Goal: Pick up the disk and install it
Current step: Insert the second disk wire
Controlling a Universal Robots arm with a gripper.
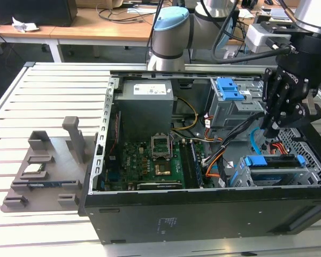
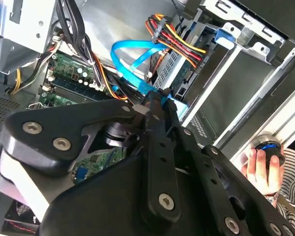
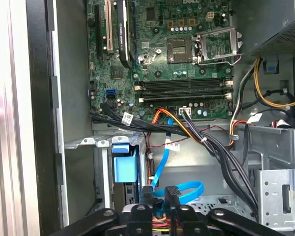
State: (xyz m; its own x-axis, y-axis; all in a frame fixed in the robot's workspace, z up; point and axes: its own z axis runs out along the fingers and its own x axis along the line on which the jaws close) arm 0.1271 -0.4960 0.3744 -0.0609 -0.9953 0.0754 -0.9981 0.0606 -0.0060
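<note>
Disk [image 1: 273, 162], clipped in its blue bracket, sits in the drive cage [image 1: 310, 174] at the near corner of the open computer case [image 1: 150, 219]. Just above it, the pincer [image 1: 268, 130] hangs beside a blue cable [image 1: 252, 143], and whether it is clenched cannot be told. The motherboard [image 1: 144, 160] lies beyond.

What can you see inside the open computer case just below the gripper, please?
Below the gripper, inside the computer case, a blue cable loops beside a metal drive cage with blue brackets. The cage holds a disk.
</note>
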